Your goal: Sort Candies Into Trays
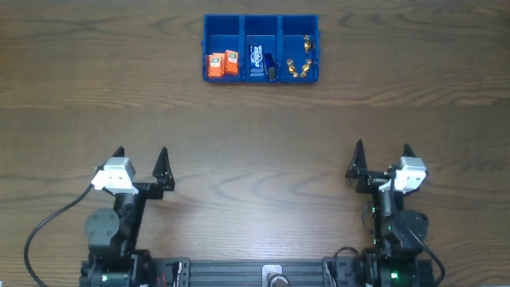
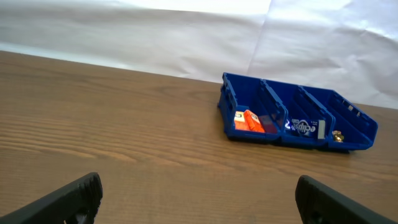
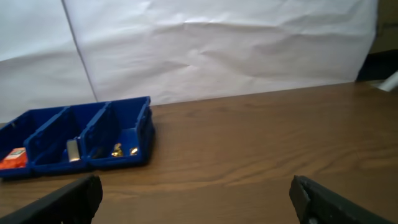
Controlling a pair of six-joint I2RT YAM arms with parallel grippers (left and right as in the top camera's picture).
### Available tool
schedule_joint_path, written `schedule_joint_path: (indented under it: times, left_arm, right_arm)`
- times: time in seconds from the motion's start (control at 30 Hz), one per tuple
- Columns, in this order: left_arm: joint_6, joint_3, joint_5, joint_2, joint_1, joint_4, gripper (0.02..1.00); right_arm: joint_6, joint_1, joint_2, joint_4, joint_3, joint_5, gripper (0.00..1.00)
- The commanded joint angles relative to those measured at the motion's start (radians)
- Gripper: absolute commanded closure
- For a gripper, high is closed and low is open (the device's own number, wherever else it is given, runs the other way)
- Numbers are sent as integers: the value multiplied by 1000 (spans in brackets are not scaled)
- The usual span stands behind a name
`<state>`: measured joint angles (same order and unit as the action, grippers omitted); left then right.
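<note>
The blue tray [image 1: 261,17] holds orange candies [image 1: 223,64] in its left compartment, blue packs [image 1: 259,62] in the middle one and gold candies [image 1: 299,64] in its right. Well short of the tray, the left gripper [image 1: 141,155] and right gripper [image 1: 382,151] hang spread wide, holding nothing. Sorting looks finished; the arms are best parked clear of the tray, without nudging it.

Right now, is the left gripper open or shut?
Open. The left gripper has its fingers wide apart, with nothing between them.
</note>
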<state>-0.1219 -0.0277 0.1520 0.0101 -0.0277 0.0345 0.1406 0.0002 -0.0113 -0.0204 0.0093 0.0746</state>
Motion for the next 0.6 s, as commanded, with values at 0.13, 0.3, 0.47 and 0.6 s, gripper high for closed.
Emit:
schedule_joint_path:
  times: [0.13, 0.3, 0.47, 0.6]
  left_arm:
    - [18, 23, 18, -5, 4, 28, 20]
    - [18, 23, 18, -5, 4, 28, 23]
    - [18, 23, 18, -5, 4, 28, 20]
    - [18, 23, 18, -5, 4, 28, 20]
  right_arm:
    - [-74, -41, 9, -38, -3, -33, 31]
    - [-127, -40, 9, -38, -3, -77, 31]
    - [-123, -41, 9, -44, -2, -77, 3]
    - [-123, -41, 8, -63, -2, -77, 3]
